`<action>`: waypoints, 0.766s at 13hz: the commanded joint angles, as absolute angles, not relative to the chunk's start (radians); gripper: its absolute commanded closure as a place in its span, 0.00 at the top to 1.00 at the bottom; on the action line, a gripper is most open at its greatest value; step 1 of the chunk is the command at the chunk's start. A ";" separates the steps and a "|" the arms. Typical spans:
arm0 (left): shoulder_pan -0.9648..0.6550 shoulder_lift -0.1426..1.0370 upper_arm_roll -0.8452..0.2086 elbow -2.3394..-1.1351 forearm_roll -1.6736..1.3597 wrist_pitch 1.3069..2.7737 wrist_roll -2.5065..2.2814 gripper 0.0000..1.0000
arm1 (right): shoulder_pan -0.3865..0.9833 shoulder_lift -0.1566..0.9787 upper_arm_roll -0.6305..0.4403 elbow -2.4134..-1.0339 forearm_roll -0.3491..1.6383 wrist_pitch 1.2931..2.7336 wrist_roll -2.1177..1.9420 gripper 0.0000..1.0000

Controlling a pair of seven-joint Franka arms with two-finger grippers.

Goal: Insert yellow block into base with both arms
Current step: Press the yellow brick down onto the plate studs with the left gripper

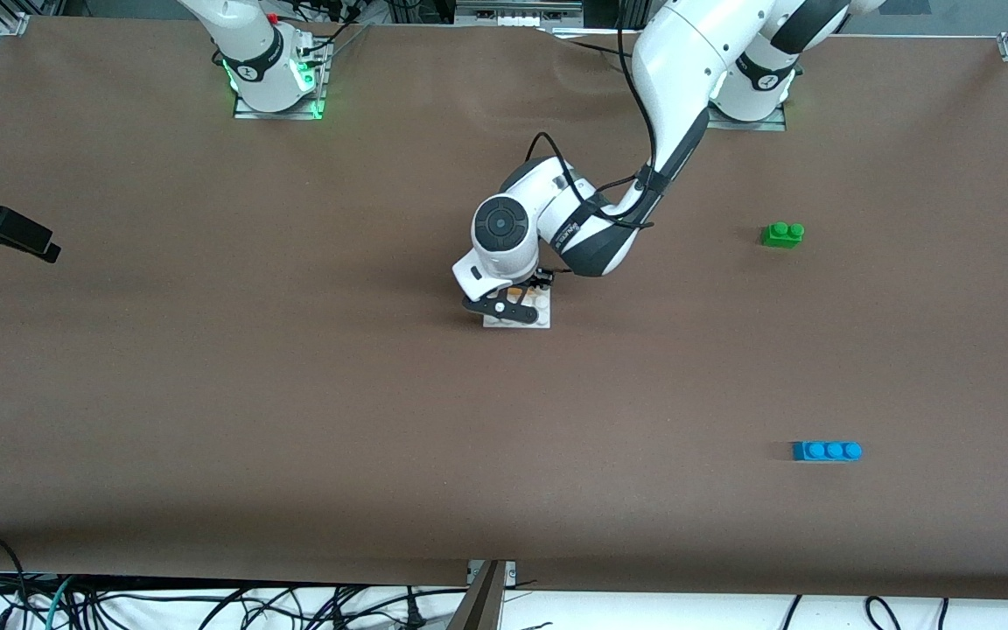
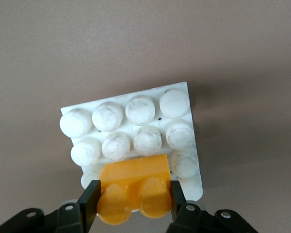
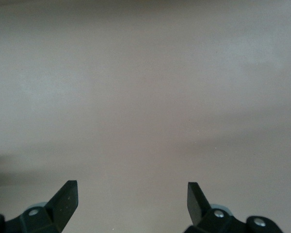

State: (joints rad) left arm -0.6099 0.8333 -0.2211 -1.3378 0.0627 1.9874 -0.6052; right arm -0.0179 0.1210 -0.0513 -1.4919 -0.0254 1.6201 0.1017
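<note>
The yellow block (image 2: 134,190) has two round studs and is clamped between my left gripper's (image 2: 134,200) black fingers. It sits over one edge row of the white studded base (image 2: 136,127); I cannot tell whether it is pressed onto the studs. In the front view the left gripper (image 1: 517,302) is down over the base (image 1: 539,322) at the table's middle, and only a sliver of the yellow block (image 1: 514,291) shows. My right gripper (image 3: 132,196) is open and empty over bare table; it shows at the right arm's end of the table (image 1: 10,232).
A green two-stud brick (image 1: 782,234) lies toward the left arm's end of the table. A blue three-stud brick (image 1: 828,451) lies nearer the front camera at that same end. The brown table mat (image 1: 294,394) surrounds the base.
</note>
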 commanded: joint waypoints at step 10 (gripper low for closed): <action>-0.609 0.807 -0.218 -1.335 0.080 1.959 -0.621 1.00 | -0.026 0.117 -0.046 -1.489 -0.017 1.612 0.060 1.00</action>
State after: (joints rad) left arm -0.6099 0.8345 -0.2208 -1.3368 0.0628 1.9871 -0.6055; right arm -0.0179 0.1210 -0.0513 -1.4919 -0.0254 1.6201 0.0758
